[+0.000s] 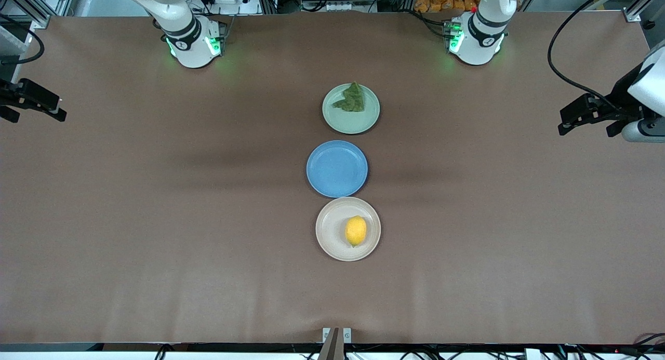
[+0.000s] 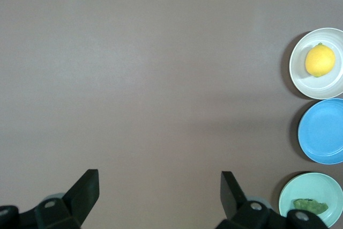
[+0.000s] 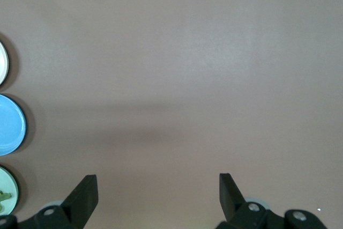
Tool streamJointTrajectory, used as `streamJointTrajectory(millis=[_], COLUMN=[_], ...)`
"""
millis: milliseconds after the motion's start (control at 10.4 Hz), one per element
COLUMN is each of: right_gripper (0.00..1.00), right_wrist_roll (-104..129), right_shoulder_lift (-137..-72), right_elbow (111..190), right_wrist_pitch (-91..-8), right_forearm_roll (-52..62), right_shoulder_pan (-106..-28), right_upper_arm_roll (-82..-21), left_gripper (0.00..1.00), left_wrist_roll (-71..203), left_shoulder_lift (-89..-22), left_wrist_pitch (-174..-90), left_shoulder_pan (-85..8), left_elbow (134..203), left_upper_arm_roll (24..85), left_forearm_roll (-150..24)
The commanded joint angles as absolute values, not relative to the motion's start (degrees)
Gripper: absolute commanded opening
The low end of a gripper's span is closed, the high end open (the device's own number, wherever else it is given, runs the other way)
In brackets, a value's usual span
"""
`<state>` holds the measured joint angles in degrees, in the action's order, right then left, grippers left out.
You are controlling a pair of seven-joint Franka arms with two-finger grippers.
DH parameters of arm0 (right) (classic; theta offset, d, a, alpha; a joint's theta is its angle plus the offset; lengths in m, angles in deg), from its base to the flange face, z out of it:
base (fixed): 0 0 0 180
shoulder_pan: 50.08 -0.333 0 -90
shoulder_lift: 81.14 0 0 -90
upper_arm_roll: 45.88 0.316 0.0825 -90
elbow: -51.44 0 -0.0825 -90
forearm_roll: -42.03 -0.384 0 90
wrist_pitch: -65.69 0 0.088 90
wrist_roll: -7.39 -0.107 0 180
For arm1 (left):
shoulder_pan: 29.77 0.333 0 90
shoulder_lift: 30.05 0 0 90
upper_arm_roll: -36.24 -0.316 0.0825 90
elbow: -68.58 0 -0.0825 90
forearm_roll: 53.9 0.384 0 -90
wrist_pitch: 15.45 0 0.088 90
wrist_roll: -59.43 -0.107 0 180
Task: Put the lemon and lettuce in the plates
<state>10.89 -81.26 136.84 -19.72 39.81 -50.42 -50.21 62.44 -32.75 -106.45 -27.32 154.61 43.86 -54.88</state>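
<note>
The lemon (image 1: 356, 230) lies in the beige plate (image 1: 327, 230), the plate nearest the front camera. The lettuce (image 1: 352, 99) lies in the mint green plate (image 1: 350, 125), the plate farthest from the front camera. My left gripper (image 1: 565, 123) is open and empty, held above bare table at the left arm's end. My right gripper (image 1: 58, 112) is open and empty above bare table at the right arm's end. The left wrist view shows the left gripper (image 2: 159, 186), the lemon (image 2: 320, 60), its plate (image 2: 300, 79), the lettuce (image 2: 310, 205) and the mint plate (image 2: 292, 194). The right wrist view shows the right gripper (image 3: 159, 189) over bare table.
A blue plate (image 1: 336, 169) with nothing in it sits between the two other plates, in a row down the table's middle. It also shows in the left wrist view (image 2: 321, 131) and the right wrist view (image 3: 9, 124). The brown table (image 1: 156, 220) is wide on both sides.
</note>
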Motion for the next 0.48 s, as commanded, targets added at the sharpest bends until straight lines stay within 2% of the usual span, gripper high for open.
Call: streamJointTrajectory(millis=[0,386], right_gripper=[1.00,1.00], right_wrist_roll=[11.79,11.79], right_shoulder_lift=[-81.23,-81.23], right_elbow=[135.99,135.99], right_wrist_pitch=[-18.51,-18.15], right_forearm_roll=[38.86,38.86], right_shoulder_pan=[-49.56,-49.56], right_upper_arm_roll=[-49.92,-49.83], left_gripper=[1.00,1.00], left_wrist_roll=[61.71,61.98], left_shoulder_lift=[-33.39,-33.65], left_wrist_pitch=[-107.12,-107.12], left_shoulder_pan=[-26.87,-26.87], left_elbow=[154.89,154.98], left_upper_arm_roll=[44.24,44.24], left_forearm_roll=[-53.81,-53.90])
